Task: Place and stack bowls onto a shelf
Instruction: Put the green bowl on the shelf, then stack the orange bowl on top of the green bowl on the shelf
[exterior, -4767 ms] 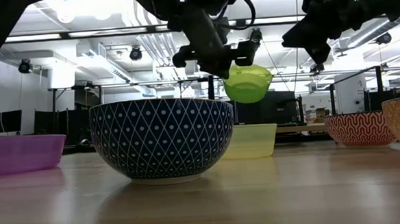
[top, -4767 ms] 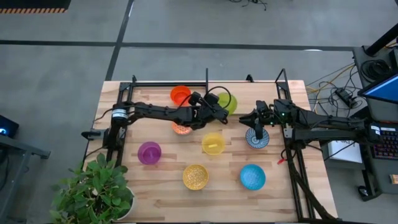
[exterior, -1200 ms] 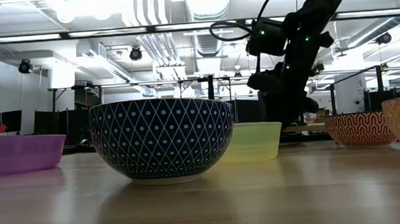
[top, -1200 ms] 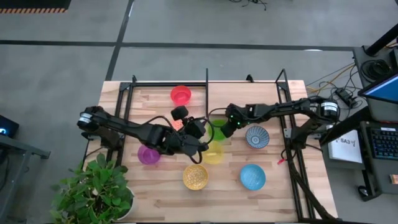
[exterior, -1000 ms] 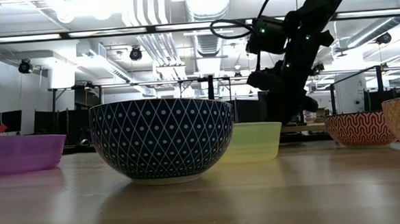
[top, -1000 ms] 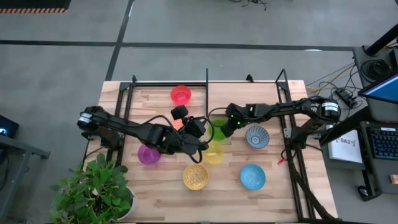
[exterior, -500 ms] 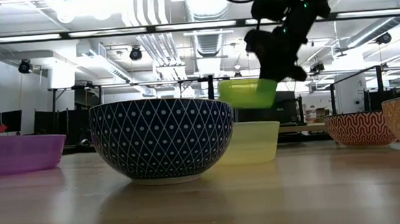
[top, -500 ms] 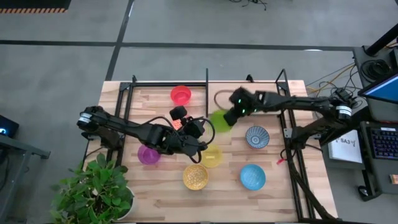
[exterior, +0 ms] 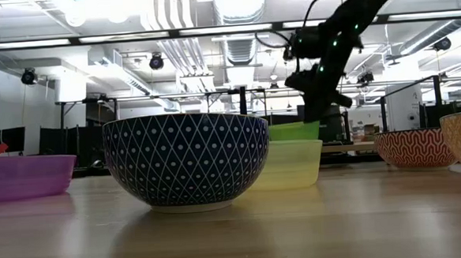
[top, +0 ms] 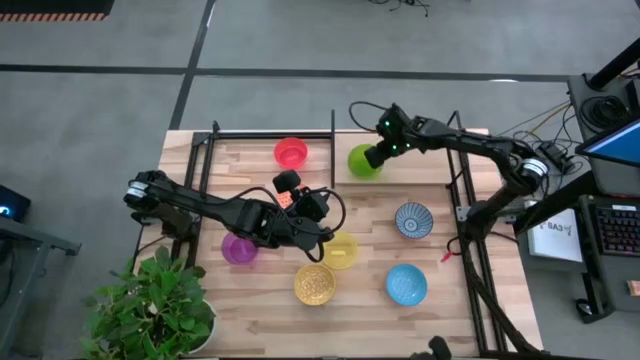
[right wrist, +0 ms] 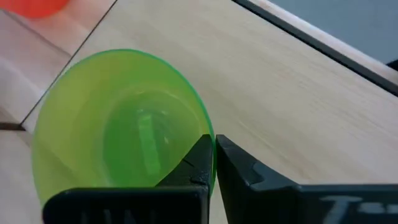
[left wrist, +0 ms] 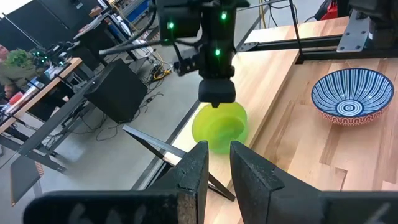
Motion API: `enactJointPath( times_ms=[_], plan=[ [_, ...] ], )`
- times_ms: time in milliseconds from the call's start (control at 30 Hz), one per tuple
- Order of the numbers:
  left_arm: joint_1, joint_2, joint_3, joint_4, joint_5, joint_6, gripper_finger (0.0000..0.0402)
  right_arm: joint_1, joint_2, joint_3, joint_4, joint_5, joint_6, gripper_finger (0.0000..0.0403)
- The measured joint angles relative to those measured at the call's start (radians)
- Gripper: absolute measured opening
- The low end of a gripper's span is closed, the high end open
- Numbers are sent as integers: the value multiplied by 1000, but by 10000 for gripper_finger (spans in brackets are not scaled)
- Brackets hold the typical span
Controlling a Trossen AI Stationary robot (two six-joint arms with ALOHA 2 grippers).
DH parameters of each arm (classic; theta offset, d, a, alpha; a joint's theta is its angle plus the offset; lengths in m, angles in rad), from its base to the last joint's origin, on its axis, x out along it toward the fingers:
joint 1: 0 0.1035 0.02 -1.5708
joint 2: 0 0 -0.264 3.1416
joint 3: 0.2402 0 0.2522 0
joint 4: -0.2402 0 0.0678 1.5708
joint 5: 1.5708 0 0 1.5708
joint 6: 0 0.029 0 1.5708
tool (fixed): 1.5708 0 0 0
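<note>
The green bowl (top: 360, 161) is in my right gripper (top: 374, 157) near the table's far edge, over the shelf (top: 250, 150). A red-orange bowl (top: 291, 153) stands on the tabletop, left of the shelf. In the low view the green bowl (exterior: 294, 131) shows behind the yellow one (exterior: 291, 161); whether its base touches the wood I cannot tell. My left gripper (top: 318, 206) waits mid-table, open by a narrow gap (left wrist: 217, 165) and holding nothing. The orange patterned bowl (top: 284, 200) is mostly hidden under that arm. My right gripper (right wrist: 213, 152) pinches the green bowl's rim (right wrist: 204, 118) on the side toward the table's right edge. One finger is inside the bowl and one outside. The fingers come from above, pointing down. The bowl stays upright below them, mouth up.
On the tabletop stand the purple (top: 240, 246), yellow (top: 340, 250), gold patterned (top: 314, 284), light blue (top: 406, 284) and blue-and-white (top: 413, 219) bowls. A potted plant (top: 150, 310) sits at the near left corner. Black posts (top: 333, 125) frame the shelf and the table sides.
My right gripper has lifted the green bowl clear from the middle of the table, beside the left gripper. It has carried the bowl toward the far edge and brought it down again, staying shut on the rim all the while.
</note>
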Motion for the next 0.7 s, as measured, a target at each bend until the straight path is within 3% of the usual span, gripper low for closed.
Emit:
enactJointPath(
  times_ms=[400,700],
  plan=[
    [1,0,0,3,2,-13,50,-10,77,11,47,23,-21,74],
    [60,0,1,15,31,-18,50,-36,-38,64,-23,20,-44,123]
  ],
)
